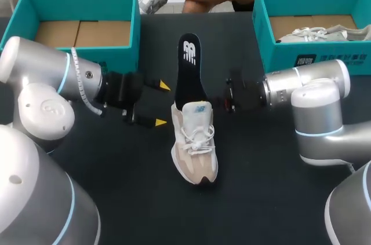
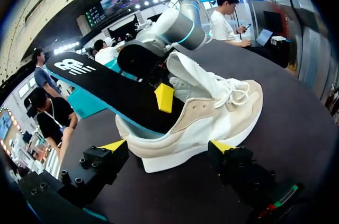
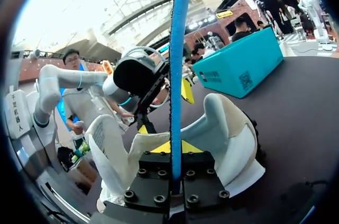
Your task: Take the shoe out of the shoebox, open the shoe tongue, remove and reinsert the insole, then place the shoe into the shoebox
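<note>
A beige and white shoe (image 1: 194,149) stands on the black table (image 1: 116,187), toe toward me. A black insole (image 1: 188,68) with a blue edge sticks out of its opening, slanting up over the heel. My right gripper (image 1: 215,101) comes in from the right and is shut on the insole (image 3: 177,49), which shows edge-on in the right gripper (image 3: 170,147). The left gripper (image 1: 162,104) stands open just left of the shoe. In the left wrist view the shoe (image 2: 212,118) lies right ahead of the left gripper (image 2: 168,145), under the insole (image 2: 106,86).
An open teal shoebox (image 1: 75,2) with a bare cardboard floor stands at the back left. A second teal box (image 1: 307,54) at the back right holds another shoe (image 1: 324,33). Dark tabletop stretches in front of the shoe.
</note>
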Controlling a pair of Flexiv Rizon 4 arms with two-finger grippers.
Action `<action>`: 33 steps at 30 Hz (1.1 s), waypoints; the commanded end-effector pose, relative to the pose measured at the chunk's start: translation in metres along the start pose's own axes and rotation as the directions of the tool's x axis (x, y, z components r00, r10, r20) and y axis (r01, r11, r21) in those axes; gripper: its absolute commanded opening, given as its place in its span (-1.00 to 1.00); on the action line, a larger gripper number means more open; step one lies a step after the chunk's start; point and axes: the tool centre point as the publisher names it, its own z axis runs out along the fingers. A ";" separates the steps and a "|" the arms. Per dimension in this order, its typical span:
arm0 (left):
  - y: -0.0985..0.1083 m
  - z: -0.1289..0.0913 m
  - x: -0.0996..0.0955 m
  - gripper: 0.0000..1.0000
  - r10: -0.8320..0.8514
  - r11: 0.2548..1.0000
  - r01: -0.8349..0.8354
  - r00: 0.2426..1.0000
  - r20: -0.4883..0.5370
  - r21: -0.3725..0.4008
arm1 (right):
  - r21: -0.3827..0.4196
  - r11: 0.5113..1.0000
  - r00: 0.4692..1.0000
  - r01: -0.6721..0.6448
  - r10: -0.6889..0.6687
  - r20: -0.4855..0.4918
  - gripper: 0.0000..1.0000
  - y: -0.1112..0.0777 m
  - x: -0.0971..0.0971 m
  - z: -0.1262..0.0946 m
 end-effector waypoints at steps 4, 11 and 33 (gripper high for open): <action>-0.001 0.001 0.000 1.00 0.000 1.000 0.000 1.000 0.000 -0.005 | -0.002 1.000 1.000 0.021 -0.021 0.008 -0.69 0.008 0.000 0.002; -0.001 0.001 0.000 1.00 0.000 1.000 0.000 1.000 0.000 -0.005 | -0.012 0.999 0.999 0.044 -0.044 0.008 -0.61 0.016 0.000 0.002; -0.001 0.001 0.000 1.00 0.000 1.000 0.000 1.000 0.000 -0.005 | -0.016 0.998 0.998 0.065 -0.066 -0.019 -1.00 0.017 -0.008 0.005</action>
